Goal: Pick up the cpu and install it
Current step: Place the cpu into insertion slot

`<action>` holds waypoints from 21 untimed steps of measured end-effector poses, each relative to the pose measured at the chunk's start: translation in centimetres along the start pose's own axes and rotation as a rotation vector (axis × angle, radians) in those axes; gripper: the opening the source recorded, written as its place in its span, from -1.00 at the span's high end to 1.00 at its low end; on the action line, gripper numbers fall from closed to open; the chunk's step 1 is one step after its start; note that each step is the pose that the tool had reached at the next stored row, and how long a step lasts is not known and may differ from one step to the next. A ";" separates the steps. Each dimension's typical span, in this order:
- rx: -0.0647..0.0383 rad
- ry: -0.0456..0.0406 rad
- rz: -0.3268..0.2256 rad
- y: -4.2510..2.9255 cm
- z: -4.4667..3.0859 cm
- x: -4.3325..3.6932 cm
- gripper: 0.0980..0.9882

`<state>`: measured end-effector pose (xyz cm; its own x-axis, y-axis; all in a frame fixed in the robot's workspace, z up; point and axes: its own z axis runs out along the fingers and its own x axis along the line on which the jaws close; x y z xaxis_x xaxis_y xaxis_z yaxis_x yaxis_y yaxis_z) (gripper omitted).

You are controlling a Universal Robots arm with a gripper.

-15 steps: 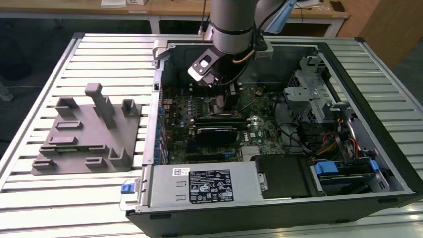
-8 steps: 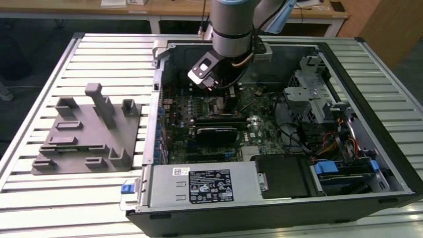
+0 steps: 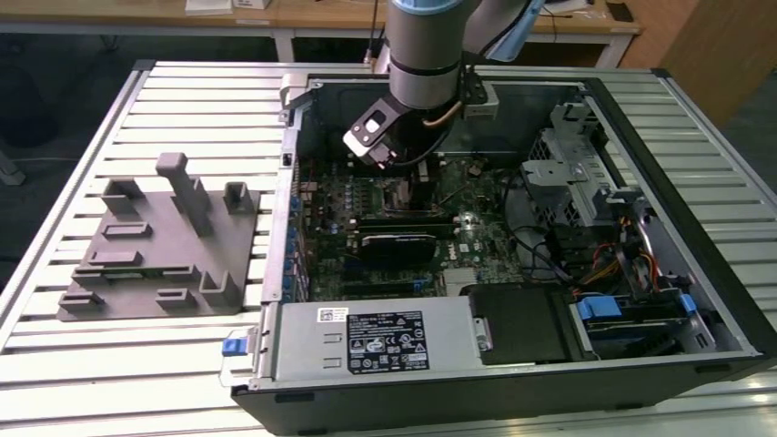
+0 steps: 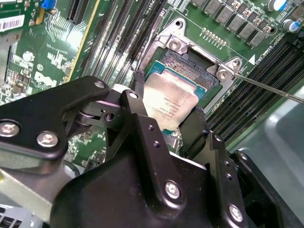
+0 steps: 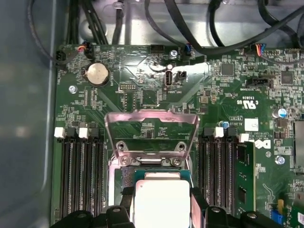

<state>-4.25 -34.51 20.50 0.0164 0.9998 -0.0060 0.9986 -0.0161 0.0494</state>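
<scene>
Exterior view: the arm (image 3: 425, 55) is reaching down into an open computer case (image 3: 510, 401) that is lying on its side on a slatted metal table (image 3: 182, 100). The wrist is hanging over the upper part of the motherboard (image 3: 486, 237). A grey fixture (image 3: 152, 246) is sitting on the table beside the case, on the exterior view's left, well apart from the arm.

Second wrist view: the gripper (image 4: 166, 111) is clamping the cpu (image 4: 168, 99) by two opposite edges, with one of the black fingers (image 4: 137, 102) pressing on each side. The chip's silver-white top is facing up. The cpu is sitting over the open socket (image 4: 190, 66), covering the part nearest the gripper body and leaving the far strip of contacts showing. Cannot tell whether the chip is touching the socket or hanging just above it. A thin metal lever (image 4: 266, 88) is running away from one corner of the socket frame.

First wrist view: the cpu is showing between the two fingers, with the load plate (image 5: 152, 128) standing raised just beyond it. Memory slots (image 5: 80, 175) are flanking the socket on both sides. A coin battery (image 5: 97, 73) is sitting farther out on the board, and dark cables (image 5: 228, 38) are trailing past the board's edge.
</scene>
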 end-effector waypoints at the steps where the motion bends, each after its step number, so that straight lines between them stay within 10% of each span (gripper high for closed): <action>1: 0.000 -0.0002 0.004 -0.04 0.06 0.01 0.00; 21: 0.000 -0.0001 0.008 -0.46 1.13 0.58 0.00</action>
<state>-4.65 -33.93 19.35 0.0240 0.9997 -0.0057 0.9985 -0.0237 0.0496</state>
